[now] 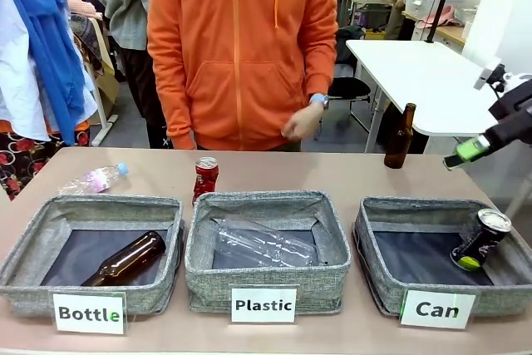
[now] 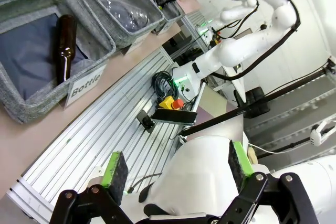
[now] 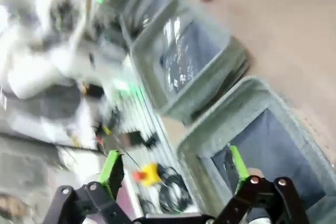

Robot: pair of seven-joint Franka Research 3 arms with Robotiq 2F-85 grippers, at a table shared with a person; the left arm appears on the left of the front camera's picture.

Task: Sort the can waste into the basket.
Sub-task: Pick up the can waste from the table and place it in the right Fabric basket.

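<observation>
1. We see the black can [image 1: 480, 240] lying tilted inside the "Can" basket [image 1: 378, 284], near its right wall.
2. The red can [image 1: 205, 177] stands upright on the table [image 1: 332, 174], just behind the "Plastic" basket [image 1: 208, 284].
3. The right gripper [image 1: 464, 152] hovers above the table's right end, fingers spread, empty.
4. The left gripper [image 2: 178, 167] is likewise released, grasping nothing.

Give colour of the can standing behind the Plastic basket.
The can is red with a silver top; clearest in front view.
</observation>
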